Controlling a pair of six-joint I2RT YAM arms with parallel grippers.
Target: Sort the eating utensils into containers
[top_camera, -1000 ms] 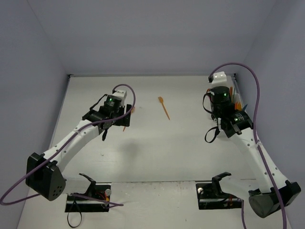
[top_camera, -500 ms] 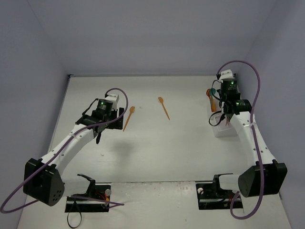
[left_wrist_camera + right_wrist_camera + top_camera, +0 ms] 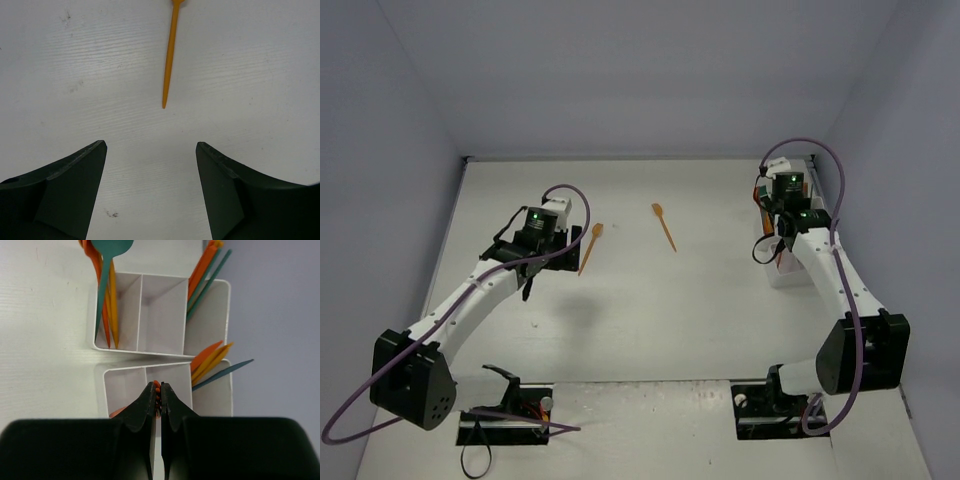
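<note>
Left gripper (image 3: 150,145): jaws apart, nothing between them, above the table (image 3: 670,320) left of its middle, pointed at a handle tip.
Left spoon (image 3: 590,247): orange, flat on the table just ahead of the left gripper, apart from it, bowl toward the far edge, handle tip nearest the fingers.
Middle spoon (image 3: 665,227): orange, flat near the table's middle toward the far edge, bowl away, well apart from both arms.
Right gripper (image 3: 159,387): jaws pressed together on a thin orange-red utensil (image 3: 157,386), only a sliver visible in the seam; poised over the middle compartment of the near organizer.
Near organizer (image 3: 145,367): white, at the table's right edge near the far right corner, touching the far organizer; right compartment with leaning orange handles (image 3: 210,357) and one teal handle (image 3: 225,372).
Far organizer (image 3: 141,315): white, three compartments side by side; left one with a teal spoon (image 3: 107,260) bowl-up among orange utensils (image 3: 112,305); right one with orange and teal sticks (image 3: 205,270) leaning against the back wall.
</note>
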